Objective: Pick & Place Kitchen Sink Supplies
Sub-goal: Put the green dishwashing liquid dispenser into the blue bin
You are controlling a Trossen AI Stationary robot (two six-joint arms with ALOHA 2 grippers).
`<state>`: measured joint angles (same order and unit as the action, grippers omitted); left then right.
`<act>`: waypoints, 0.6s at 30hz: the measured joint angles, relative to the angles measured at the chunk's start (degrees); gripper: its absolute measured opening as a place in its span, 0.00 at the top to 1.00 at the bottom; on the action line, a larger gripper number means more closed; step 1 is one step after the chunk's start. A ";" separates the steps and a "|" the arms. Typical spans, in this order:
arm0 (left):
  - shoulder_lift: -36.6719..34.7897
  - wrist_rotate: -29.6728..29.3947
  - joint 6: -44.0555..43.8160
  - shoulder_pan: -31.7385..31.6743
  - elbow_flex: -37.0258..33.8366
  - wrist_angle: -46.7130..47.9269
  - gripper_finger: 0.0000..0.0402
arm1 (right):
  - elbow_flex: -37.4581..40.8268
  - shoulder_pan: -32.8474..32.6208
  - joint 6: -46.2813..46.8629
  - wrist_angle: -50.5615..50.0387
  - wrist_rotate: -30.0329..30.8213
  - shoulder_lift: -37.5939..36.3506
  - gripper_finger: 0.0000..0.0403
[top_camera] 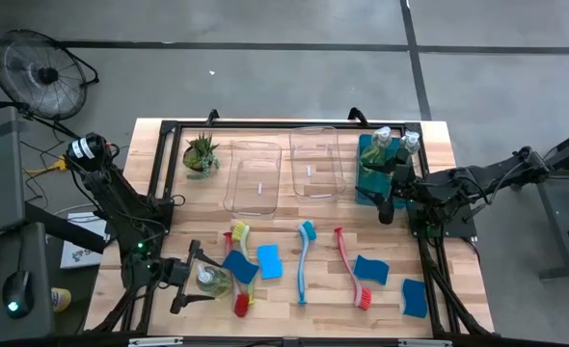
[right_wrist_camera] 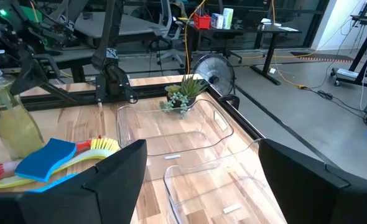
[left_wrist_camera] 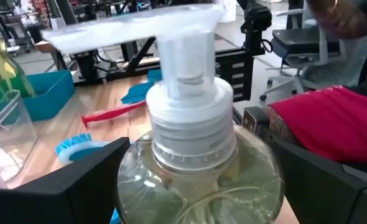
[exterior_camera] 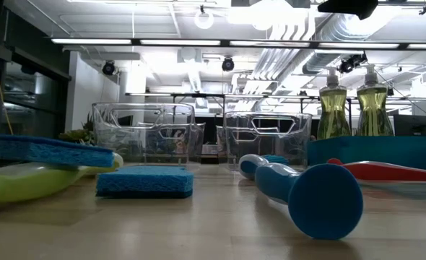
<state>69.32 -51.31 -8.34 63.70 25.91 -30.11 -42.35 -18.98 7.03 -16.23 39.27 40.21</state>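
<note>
Wooden slats make up the table (top_camera: 294, 323), with a black frame round its edge. At the near left corner the left gripper (top_camera: 196, 281) stands with its fingers spread either side of a clear soap bottle (left_wrist_camera: 196, 168), whose white pump fills the left wrist view; whether the pads touch it I cannot tell. Just beside that gripper a blue sponge (top_camera: 239, 267) lies over a yellow-green brush (top_camera: 238, 236) and a red brush (top_camera: 242, 305), with a second sponge (top_camera: 269, 260) next to them. Further right lies a teal brush (top_camera: 305, 260). Across the table the right gripper (top_camera: 386, 193) hangs open beside a teal bin (top_camera: 365, 169) holding two soap bottles (top_camera: 383, 145).
</note>
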 joint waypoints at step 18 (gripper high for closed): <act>0.00 -1.68 -1.11 0.00 0.00 0.22 0.23 | 0.00 0.02 0.31 -0.28 0.22 0.00 0.24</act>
<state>69.32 -52.99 -9.45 63.70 25.91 -29.89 -42.35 -18.97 7.33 -16.51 39.48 40.21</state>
